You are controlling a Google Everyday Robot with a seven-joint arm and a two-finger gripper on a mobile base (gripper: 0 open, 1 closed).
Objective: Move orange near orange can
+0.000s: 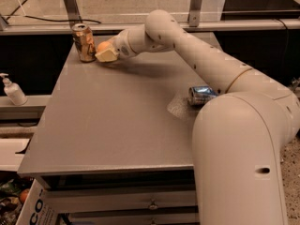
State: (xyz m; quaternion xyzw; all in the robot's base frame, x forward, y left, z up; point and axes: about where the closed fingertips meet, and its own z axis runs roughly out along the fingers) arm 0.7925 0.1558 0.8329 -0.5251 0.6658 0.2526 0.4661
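The gripper (106,53) was at the far left corner of the table (117,125), just beside the upright orange can (85,42). Its jaws were opening around the orange (101,46), which showed only partly above them. Whether the fruit touched the table could not be told. The carry looked essentially done; what remained was to finish letting the orange go and pull the arm clear. A silver-and-blue can (201,95) lay on its side, well apart.

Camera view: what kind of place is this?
Probably a lab or workshop: a grey table with drawers below, a pump bottle on a side ledge. The tool is at the table's far corner, beside the orange can.
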